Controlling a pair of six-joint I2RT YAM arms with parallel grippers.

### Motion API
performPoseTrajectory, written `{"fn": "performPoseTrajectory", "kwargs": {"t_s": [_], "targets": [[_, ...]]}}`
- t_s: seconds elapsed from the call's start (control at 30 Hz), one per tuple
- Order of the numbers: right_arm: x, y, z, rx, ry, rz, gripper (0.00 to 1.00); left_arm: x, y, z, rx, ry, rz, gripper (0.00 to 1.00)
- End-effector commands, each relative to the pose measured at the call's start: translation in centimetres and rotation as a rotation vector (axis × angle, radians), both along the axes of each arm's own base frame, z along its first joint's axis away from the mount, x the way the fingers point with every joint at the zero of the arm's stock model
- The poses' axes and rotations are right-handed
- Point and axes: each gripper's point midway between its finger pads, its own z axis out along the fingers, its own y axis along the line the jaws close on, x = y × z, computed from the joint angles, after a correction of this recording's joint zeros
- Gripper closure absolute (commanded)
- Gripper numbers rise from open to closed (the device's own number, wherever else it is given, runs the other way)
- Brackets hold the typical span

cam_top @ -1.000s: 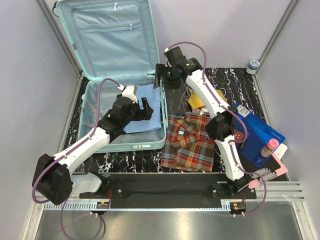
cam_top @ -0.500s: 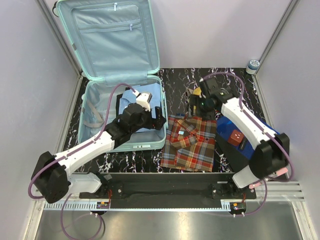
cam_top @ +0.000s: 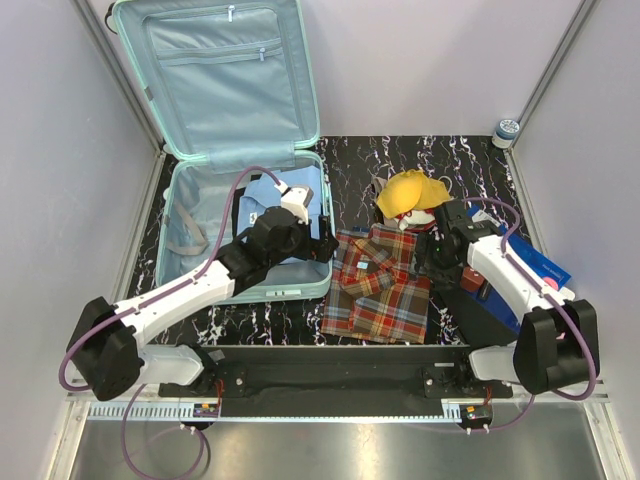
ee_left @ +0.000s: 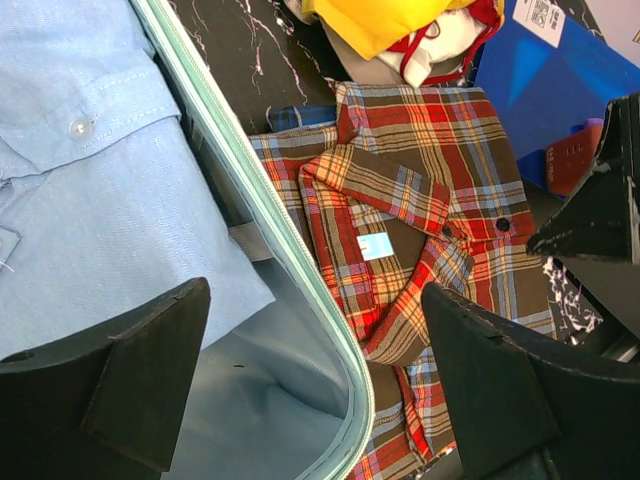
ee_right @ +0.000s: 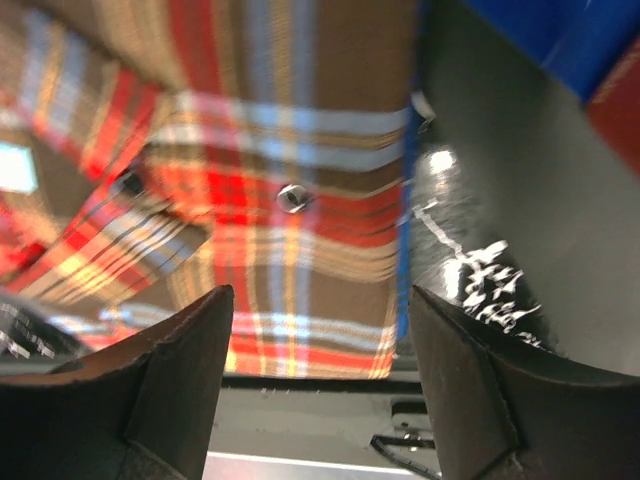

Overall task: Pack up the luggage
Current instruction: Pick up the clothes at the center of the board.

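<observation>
The luggage [cam_top: 190, 215] is a mint-green suitcase lying open at the left, with its lid [cam_top: 225, 80] propped up at the back. A light blue shirt [ee_left: 90, 190] lies folded inside it. A red plaid shirt [cam_top: 378, 285] lies flat on the table just right of the suitcase. My left gripper [ee_left: 315, 330] hangs open over the suitcase's right rim [ee_left: 300, 250], empty, between the blue shirt and the plaid shirt [ee_left: 420, 200]. My right gripper [ee_right: 318, 320] is open and empty low over the plaid shirt's [ee_right: 280, 160] right edge.
A yellow garment [cam_top: 410, 190] sits bunched on white and red cloth behind the plaid shirt. A flat blue box [cam_top: 530, 265] lies at the right under the right arm. A small jar [cam_top: 507, 130] stands in the back right corner. The table top is black marble.
My left gripper moved right from over the blue shirt to the suitcase's right rim and opened wider. The right arm swung from the suitcase's back corner down to the plaid shirt's right edge.
</observation>
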Motion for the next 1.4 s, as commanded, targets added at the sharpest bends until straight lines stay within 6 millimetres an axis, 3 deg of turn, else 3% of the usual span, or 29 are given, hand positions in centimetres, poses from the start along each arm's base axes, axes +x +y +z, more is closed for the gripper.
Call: {"fn": "performPoseTrajectory", "kwargs": {"t_s": [0.0,0.27,0.67,0.8,0.93,1.03,1.23,1.33,1.37], "targets": [[1.0,0.0,-0.5,0.042,-0.031,0.003,0.25,0.5,-0.3,2.0,-0.032,-0.039,0.013,0.07],[2.9,-0.8,-2.2,0.060,-0.042,-0.039,0.36,0.0,-0.3,2.0,-0.034,-0.033,-0.010,0.08],[4.2,-1.4,-4.2,0.075,-0.019,-0.073,0.43,-0.4,-0.2,2.2,-0.031,-0.035,-0.027,0.07],[4.1,-1.4,-4.9,0.079,0.000,-0.073,0.55,-0.5,-0.1,2.1,-0.028,-0.035,-0.025,0.07],[4.0,-2.0,-4.5,0.071,-0.005,-0.099,0.83,-0.6,0.0,1.7,-0.014,-0.031,-0.032,0.07],[3.7,-3.5,-4.0,0.012,-0.006,-0.137,0.95,-0.6,-0.3,1.6,-0.010,-0.030,-0.044,0.07],[3.4,-6.7,-3.0,-0.067,-0.010,-0.223,0.99,-0.6,-2.3,2.3,-0.011,-0.041,-0.092,0.07],[3.4,-8.6,-2.4,-0.098,-0.016,-0.274,1.00,-0.9,-4.4,3.0,-0.022,-0.044,-0.139,0.07],[3.6,-9.1,-2.1,-0.122,-0.024,-0.282,1.00,-0.9,-5.0,2.2,-0.011,-0.030,-0.151,0.08]]}}
